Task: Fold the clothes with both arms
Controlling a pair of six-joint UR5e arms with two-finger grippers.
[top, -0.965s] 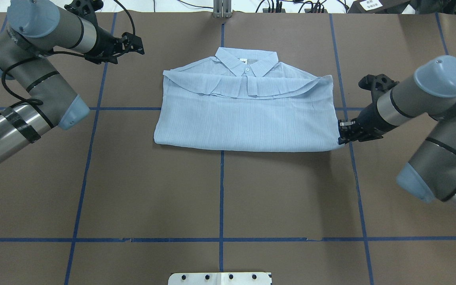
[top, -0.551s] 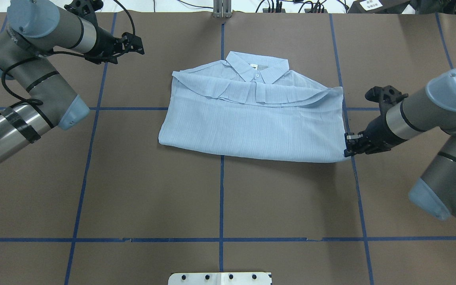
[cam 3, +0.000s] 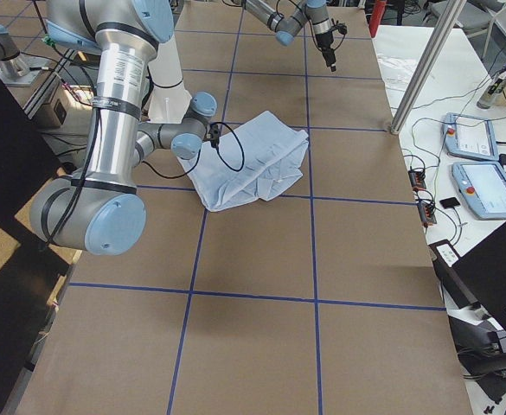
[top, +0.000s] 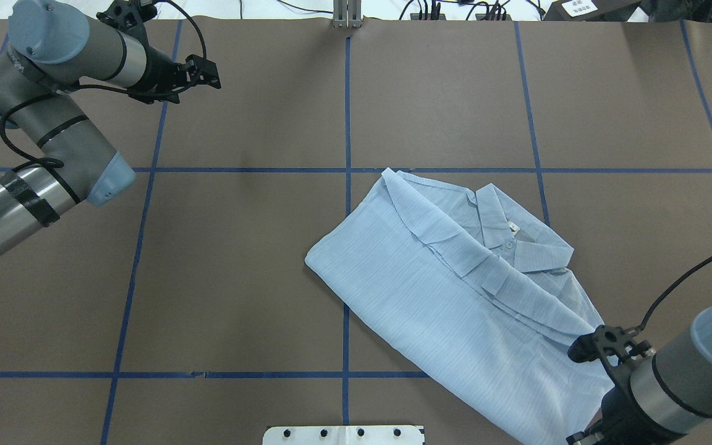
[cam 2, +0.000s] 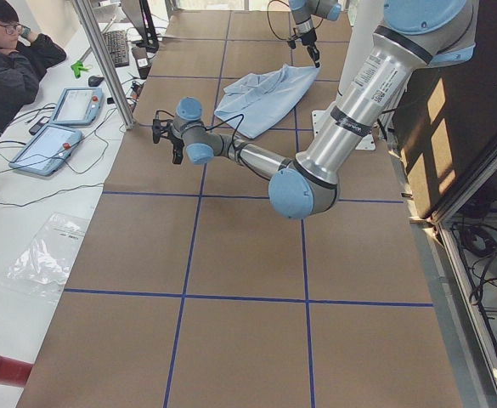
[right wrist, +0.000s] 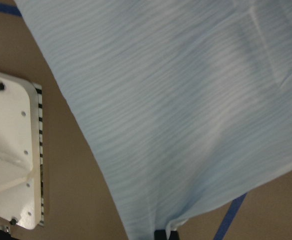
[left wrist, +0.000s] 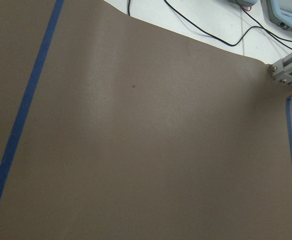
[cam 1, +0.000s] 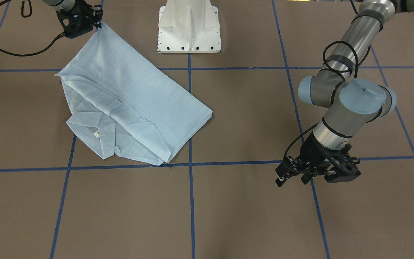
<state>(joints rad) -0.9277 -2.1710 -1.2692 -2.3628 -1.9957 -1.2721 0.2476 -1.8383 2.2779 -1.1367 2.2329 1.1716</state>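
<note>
One corner of the shirt (top: 430, 296) is pinched in the right gripper (cam 1: 98, 25), close to the near edge of the table (top: 238, 278) on its right side, just right of the white base (cam 1: 189, 32). The right wrist view shows the dark fingertips closed tight on that corner, with striped cloth fanning out from them and filling most of the frame. The right arm (top: 677, 377) comes in low from the near right corner. In the side views the cloth looks lifted a little toward the gripper, while the rest of it lies on the table.

From the held corner the folded shirt runs on a slant toward the table's centre. It lies almost wholly in the right half, crossing the middle line of blue tape (top: 347, 123) only with its left corner. The collar (top: 510, 238) faces up on the far right side of the fold, with a narrow pleated flap lying along the body just beside it. The long folded edge toward the near left is smooth.

Farther off, the left arm (top: 72, 142) bends in from the left edge. The left gripper (top: 211, 71) hangs over the far left part of the table, well apart from the shirt. Its fingers stand spread with nothing between them. The left wrist view shows only bare brown surface, tape and the far edge.

Beyond the far edge, the left side view shows a person (cam 2: 10, 59) sitting at a white side table.
</note>
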